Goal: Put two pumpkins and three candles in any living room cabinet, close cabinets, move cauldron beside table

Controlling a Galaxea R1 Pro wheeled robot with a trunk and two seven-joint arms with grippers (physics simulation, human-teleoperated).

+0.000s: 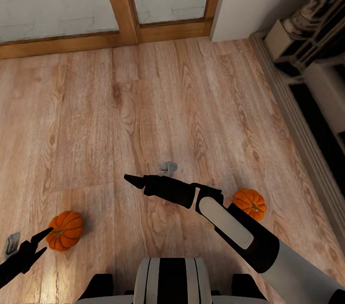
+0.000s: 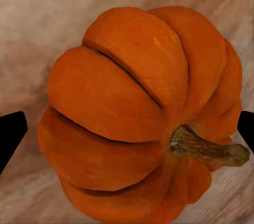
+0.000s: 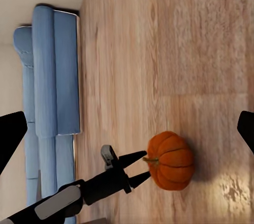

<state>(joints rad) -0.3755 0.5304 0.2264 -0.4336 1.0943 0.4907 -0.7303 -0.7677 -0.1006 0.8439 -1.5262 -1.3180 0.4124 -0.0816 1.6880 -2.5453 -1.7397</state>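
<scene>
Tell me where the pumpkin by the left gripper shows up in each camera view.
Head view: pumpkin low at the left, on the wood floor, just beyond the left gripper.
Left wrist view: pumpkin close up, between the fingertips.
Right wrist view: pumpkin on the floor, the left gripper at its stem.
Shared landmark: the left gripper.

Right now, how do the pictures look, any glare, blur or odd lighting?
Head view: even light, with a pale sheen on the floor near the left pumpkin. Left wrist view: that pumpkin looms close, softly rendered, with the floor behind it smeared. Right wrist view: a bright glare patch on the boards beside the pumpkin, the sofa slightly soft.
</scene>
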